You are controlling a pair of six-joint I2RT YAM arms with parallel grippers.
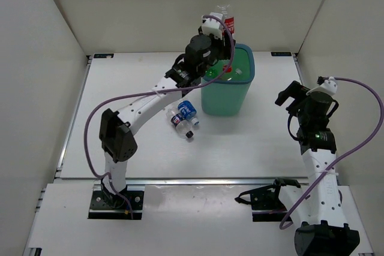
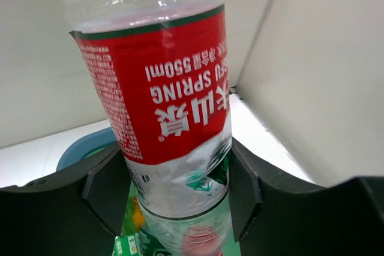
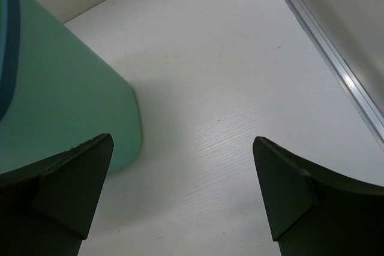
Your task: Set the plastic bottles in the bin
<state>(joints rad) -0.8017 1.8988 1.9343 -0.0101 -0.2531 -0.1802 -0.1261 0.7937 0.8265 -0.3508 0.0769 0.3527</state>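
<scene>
My left gripper (image 1: 223, 28) is shut on a clear bottle with a red label (image 1: 227, 19), held over the far rim of the teal bin (image 1: 249, 67). In the left wrist view the red-label bottle (image 2: 168, 100) fills the gap between my gripper's (image 2: 174, 172) pads, cap end lowest, with the bin's bluish rim (image 2: 84, 145) behind. A green bottle (image 1: 219, 73) lies inside the bin. On the table left of the bin lie a blue-label bottle (image 1: 188, 111) and a dark-label bottle (image 1: 177, 121). My right gripper (image 1: 288, 97) hangs open and empty to the right of the bin.
The right wrist view shows bare white table between my open right gripper's (image 3: 180, 190) fingers, the bin's wall (image 3: 60, 100) at left and a metal table edge rail (image 3: 336, 64) at right. White enclosure walls stand on three sides.
</scene>
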